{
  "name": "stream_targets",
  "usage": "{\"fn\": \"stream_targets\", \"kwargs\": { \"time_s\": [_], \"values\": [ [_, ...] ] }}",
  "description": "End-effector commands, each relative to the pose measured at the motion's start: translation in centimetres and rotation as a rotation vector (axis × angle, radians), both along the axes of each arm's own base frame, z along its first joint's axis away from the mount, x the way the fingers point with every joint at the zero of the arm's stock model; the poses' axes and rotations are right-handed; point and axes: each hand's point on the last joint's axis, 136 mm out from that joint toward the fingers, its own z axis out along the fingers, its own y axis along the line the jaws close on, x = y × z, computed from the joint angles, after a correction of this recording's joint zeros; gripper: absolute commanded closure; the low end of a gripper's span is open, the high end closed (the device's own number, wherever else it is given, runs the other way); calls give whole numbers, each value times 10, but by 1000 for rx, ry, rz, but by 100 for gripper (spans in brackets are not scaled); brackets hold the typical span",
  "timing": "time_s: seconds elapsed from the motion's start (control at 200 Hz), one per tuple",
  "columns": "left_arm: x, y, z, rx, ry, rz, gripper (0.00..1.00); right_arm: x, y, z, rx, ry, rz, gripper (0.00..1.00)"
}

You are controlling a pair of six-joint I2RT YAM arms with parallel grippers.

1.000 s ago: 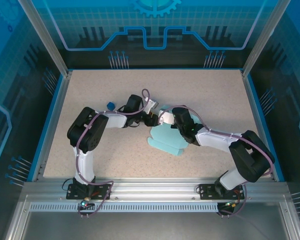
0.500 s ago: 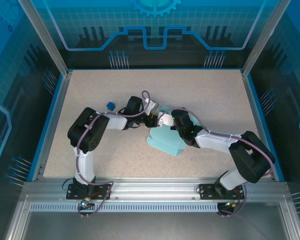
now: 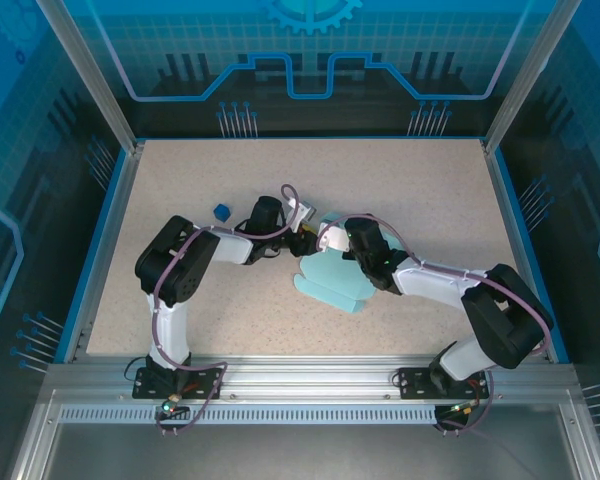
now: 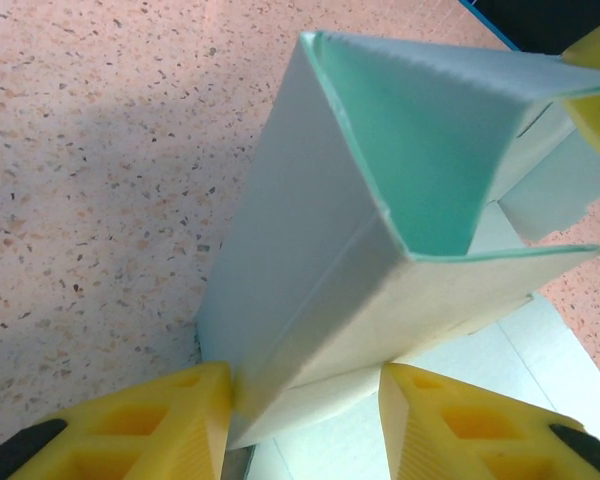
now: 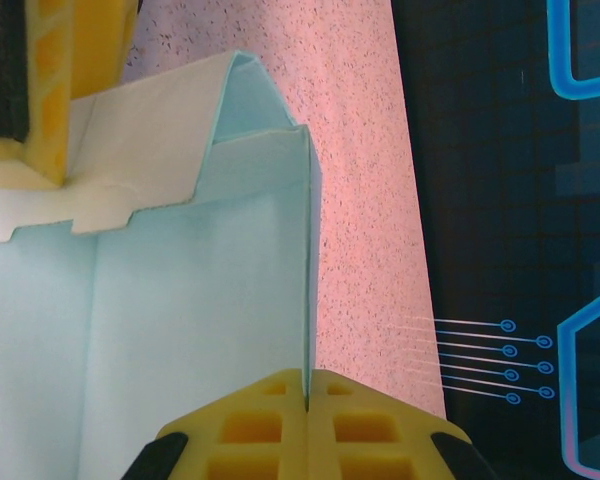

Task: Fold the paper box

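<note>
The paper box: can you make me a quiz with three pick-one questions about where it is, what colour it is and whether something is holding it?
1. Where is the paper box?
A. middle of the table, between the arms
B. far right corner
C. on the floor
2. What colour is it?
A. red
B. pale blue
C. black
3. The right gripper is:
A. wide open
B. shut on the paper box
C. far from it
Answers: 1 A, the top view shows it between both arms; 2 B, the card is pale blue; 3 B, its yellow fingers pinch a wall's edge.
</note>
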Motion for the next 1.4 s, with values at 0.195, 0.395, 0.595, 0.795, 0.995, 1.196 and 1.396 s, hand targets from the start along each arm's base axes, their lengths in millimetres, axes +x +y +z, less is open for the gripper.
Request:
{"fn": "stream_targets", "kwargs": {
  "time_s": [0.195, 0.395, 0.595, 0.795, 0.995, 1.196, 1.396],
  "values": [
    [-7, -11, 42, -97, -79, -66, 57, -7, 3, -8, 8, 70, 28, 100],
    [-4, -12, 41, -90, -81, -52, 59, -6, 4, -7, 20, 77, 24, 100],
    [-2, -16, 35, -56, -108, -33, 65, -6, 4, -7, 33, 85, 20, 100],
    [6, -18, 29, -26, -108, 29, 63, -8, 6, -7, 42, 92, 20, 100],
    [12, -20, 25, -7, -112, 83, 57, -10, 7, -9, 43, 98, 28, 100],
    [20, -18, 24, 11, -102, 137, 53, -11, 9, -10, 44, 101, 34, 100],
    [29, -16, 23, 29, -76, 180, 50, -12, 10, -10, 45, 105, 42, 100]
  ]
}}
